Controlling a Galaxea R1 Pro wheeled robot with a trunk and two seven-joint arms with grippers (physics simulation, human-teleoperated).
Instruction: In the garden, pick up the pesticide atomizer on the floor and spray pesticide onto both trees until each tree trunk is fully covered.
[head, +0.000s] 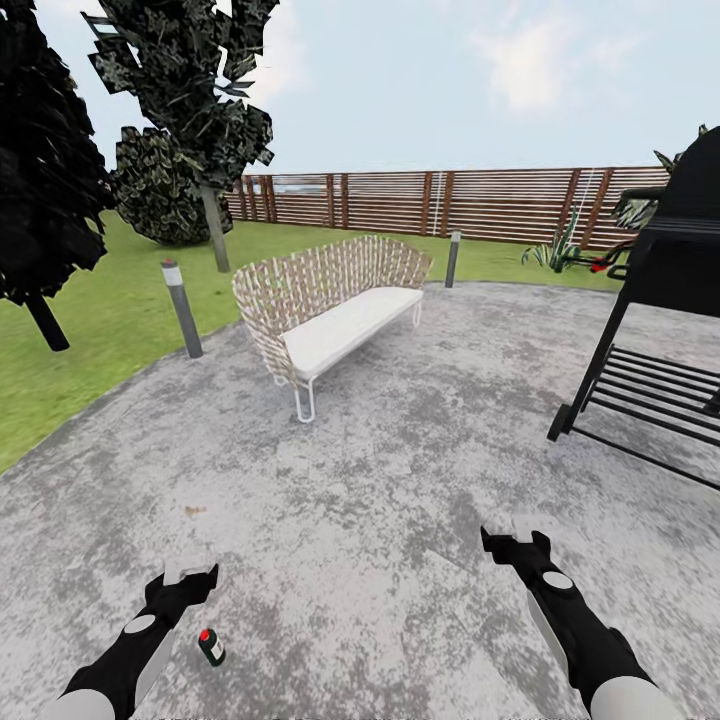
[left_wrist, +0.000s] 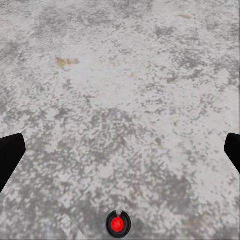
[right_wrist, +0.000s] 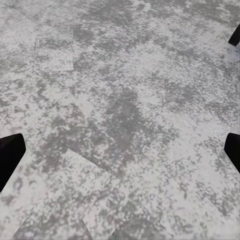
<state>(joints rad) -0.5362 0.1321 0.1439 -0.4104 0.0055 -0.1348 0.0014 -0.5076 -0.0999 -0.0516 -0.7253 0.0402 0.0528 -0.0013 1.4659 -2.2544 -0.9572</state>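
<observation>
I'm at the pick-up step: nothing is in hand yet. The pesticide atomizer (head: 211, 646) lies on the mottled grey paving (head: 400, 480), near me and just right of my left gripper (head: 190, 573), which hovers above the ground with its jaws spread wide and empty. In the left wrist view the atomizer (left_wrist: 118, 223) shows as a small dark round shape with a red spot, close to the frame edge, so the gripper is not yet centred over it. My right gripper (head: 514, 543) also hangs wide and empty over bare paving.

Next, I judge, I need to draw the left gripper back toward me and slightly right, lower it and close around the bottle body.

The bottle carries a pale label, but it is too small for me to read any writing or brand.

Farther off stand a wicker bench (head: 330, 310), a black grill (head: 660, 300) at right, and a black-trunked tree (head: 213, 225) on the lawn at far left.
</observation>
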